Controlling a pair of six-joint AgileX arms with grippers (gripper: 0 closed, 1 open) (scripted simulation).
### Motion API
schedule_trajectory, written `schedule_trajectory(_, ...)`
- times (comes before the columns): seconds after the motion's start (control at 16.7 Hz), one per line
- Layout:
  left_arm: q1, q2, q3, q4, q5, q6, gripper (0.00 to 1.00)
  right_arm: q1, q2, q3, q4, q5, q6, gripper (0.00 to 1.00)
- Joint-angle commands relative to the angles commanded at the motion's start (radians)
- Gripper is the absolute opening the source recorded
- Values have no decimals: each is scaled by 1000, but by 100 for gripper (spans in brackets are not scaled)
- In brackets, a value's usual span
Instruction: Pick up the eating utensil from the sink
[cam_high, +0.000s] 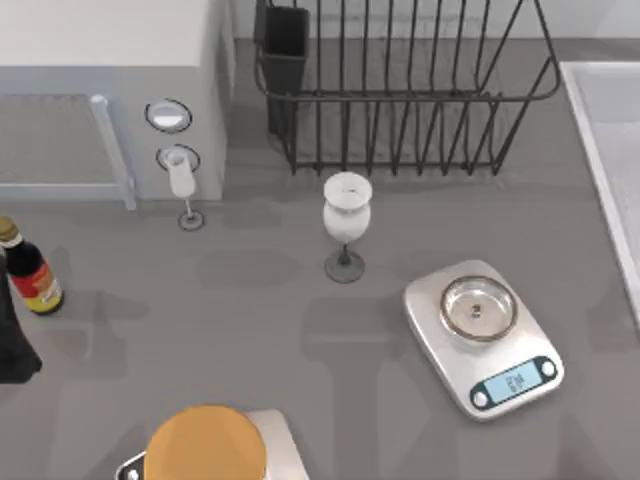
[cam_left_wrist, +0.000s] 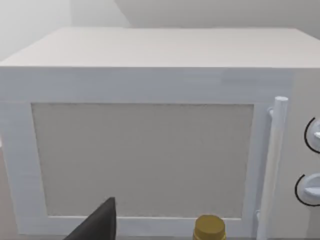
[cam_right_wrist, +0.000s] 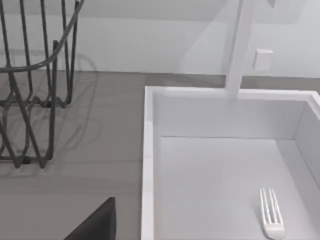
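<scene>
The eating utensil (cam_right_wrist: 270, 214) is a silver fork lying flat on the floor of the sink (cam_right_wrist: 149, 165), tines toward the basin's back wall, its handle cut off by the frame. The sink is a pale recessed basin with a raised rim, seen at the table's right edge (cam_high: 600, 150) in the top view. A dark part of my right gripper (cam_right_wrist: 95, 224) shows over the counter just outside the sink's rim, apart from the fork. My left arm (cam_high: 12, 340) is parked at the table's left edge, its gripper (cam_left_wrist: 95, 226) facing the microwave.
A black wire dish rack (cam_high: 400, 90) stands at the back beside the sink. A white microwave (cam_high: 100, 90) is at the back left, a sauce bottle (cam_high: 30, 275) before it. A wine glass (cam_high: 346, 215), a small glass (cam_high: 182, 180), a kitchen scale (cam_high: 483, 335) and an orange round thing (cam_high: 205, 442) stand mid-table.
</scene>
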Motion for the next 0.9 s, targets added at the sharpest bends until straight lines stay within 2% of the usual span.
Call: schedule_trajectory(0.9, 0, 0, 0, 0, 0, 0, 100, -199, 1436, 1221, -738, 4, -192, 100)
